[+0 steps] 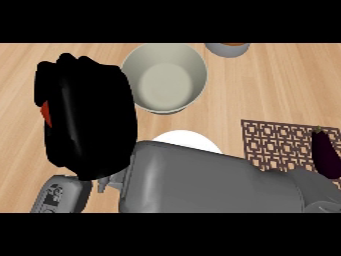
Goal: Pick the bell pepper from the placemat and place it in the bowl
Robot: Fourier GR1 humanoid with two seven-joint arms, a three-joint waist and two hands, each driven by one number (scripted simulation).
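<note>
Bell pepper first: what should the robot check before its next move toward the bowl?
1. Red bell pepper held in the black right hand: ok, a red sliver shows.
2. Pepper off the brown lattice placemat: ok.
3. Cream round bowl free inside: ok.
4. Hand over the bowl's middle: not ok, it is at the left rim.
5. Dark purple eggplant out of the way: ok, on the placemat.

There is one view only, from the robot's head, facing steeply down onto the wooden counter [291,75]. It sits close: a grey forearm [210,180] fills the lower middle, entering from the bottom edge.
</note>
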